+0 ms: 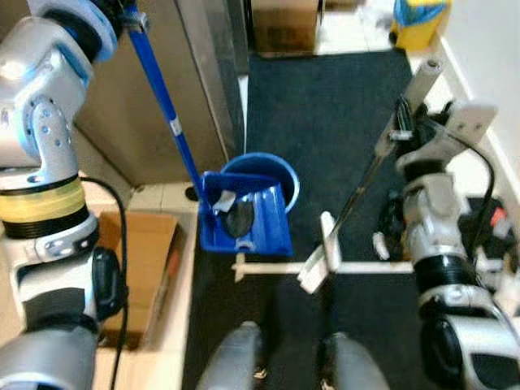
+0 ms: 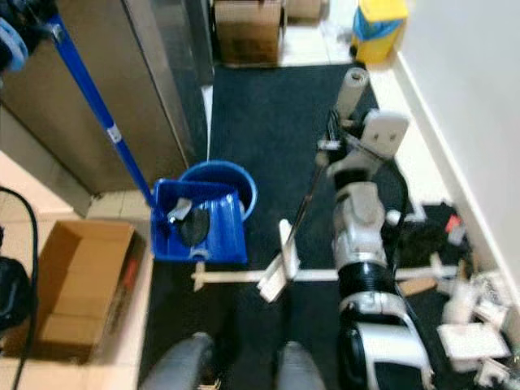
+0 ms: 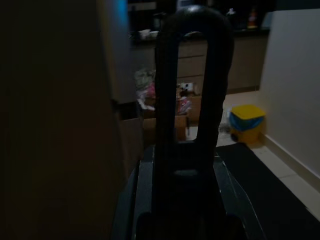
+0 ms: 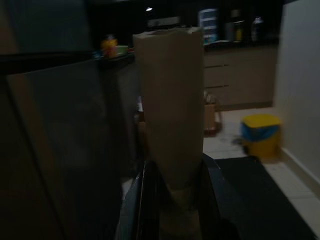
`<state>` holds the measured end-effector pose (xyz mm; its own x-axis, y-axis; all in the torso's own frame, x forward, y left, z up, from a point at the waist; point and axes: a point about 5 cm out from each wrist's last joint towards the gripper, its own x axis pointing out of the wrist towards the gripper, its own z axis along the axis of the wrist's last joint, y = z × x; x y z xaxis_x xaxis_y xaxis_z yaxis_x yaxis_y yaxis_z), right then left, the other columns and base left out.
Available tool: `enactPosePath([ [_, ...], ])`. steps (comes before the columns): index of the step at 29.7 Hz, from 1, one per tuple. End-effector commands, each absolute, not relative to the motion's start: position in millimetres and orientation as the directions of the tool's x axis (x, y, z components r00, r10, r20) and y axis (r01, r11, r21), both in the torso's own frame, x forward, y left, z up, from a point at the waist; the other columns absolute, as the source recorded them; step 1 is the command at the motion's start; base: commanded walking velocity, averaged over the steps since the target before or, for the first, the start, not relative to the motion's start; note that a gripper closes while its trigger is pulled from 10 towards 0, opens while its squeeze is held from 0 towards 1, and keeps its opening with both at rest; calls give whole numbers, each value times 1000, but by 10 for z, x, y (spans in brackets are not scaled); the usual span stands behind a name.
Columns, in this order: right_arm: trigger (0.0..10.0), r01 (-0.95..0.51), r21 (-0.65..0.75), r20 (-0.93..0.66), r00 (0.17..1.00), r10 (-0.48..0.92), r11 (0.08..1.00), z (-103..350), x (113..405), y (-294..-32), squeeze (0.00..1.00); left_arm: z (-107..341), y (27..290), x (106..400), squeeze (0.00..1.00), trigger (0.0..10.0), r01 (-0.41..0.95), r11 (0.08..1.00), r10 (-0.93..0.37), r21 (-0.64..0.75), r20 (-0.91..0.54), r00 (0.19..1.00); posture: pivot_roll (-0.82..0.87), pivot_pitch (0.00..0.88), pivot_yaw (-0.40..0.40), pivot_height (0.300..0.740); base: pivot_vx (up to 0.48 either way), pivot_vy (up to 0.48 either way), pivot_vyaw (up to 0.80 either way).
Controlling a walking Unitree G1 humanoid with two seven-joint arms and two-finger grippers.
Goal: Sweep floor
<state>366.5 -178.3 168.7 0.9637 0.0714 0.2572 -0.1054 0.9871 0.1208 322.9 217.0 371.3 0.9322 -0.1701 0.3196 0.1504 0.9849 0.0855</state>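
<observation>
A blue dustpan [image 1: 248,219] hangs above the dark mat [image 1: 333,122], in front of a blue bucket [image 1: 264,172]. A dark lump and a grey scrap lie in the pan. Its long blue handle [image 1: 162,97] rises to the upper left, where my left gripper [image 3: 187,200] is shut on its black looped end [image 3: 192,75]. My right gripper [image 4: 172,200] is shut on the beige grip [image 1: 424,80] of a broom. The broom's thin shaft slants down to a white broom head [image 1: 319,262] on the mat, just right of the dustpan.
An open cardboard box [image 1: 142,268] sits on the tiles at my left, by a metal cabinet [image 1: 162,106]. White strips [image 1: 366,266] cross the mat. Clutter [image 2: 463,317] lies along the right wall. A yellow bin [image 1: 420,20] and another box [image 1: 284,24] stand far ahead.
</observation>
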Motion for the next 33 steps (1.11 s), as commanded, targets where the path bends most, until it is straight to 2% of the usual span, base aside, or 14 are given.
enactPosePath([
  [1, 10000, -87, 118, 280, 959, 51, 989, 1709, 3647, -1843, 0, 3869, 2197, 3154, 0, 10000, 131, 984, -169, 124, 380, 909, 25, 141, 89, 740, 454, 0, 0],
  [13, 10000, -82, 118, 279, 959, 47, 990, 1699, 3642, -1855, 0, 3884, 2176, 3197, 0, 10000, 132, 980, -180, 146, 395, 901, 22, 144, 91, 740, 428, 0, 0],
  [23, 10000, -49, 93, 273, 962, 22, 994, 1681, 3628, -1938, 0, 3841, 2135, 3247, 0, 10000, 91, 961, -196, 262, 411, 890, 19, 145, 93, 740, 0, 0, 0],
  [29, 10000, -23, -6, 245, 969, 24, 1000, 1606, 3610, -1968, 0, 3807, 2132, 3271, 0, 10000, 42, 943, -188, 329, 425, 885, 17, 143, 93, 740, 0, 0, 0],
  [33, 10000, 0, -20, 220, 975, 5, 1000, 1534, 3592, -2011, 0, 3796, 2109, 3285, 0, 10000, 41, 929, -214, 368, 444, 870, 17, 140, 93, 740, 0, 0, 0],
])
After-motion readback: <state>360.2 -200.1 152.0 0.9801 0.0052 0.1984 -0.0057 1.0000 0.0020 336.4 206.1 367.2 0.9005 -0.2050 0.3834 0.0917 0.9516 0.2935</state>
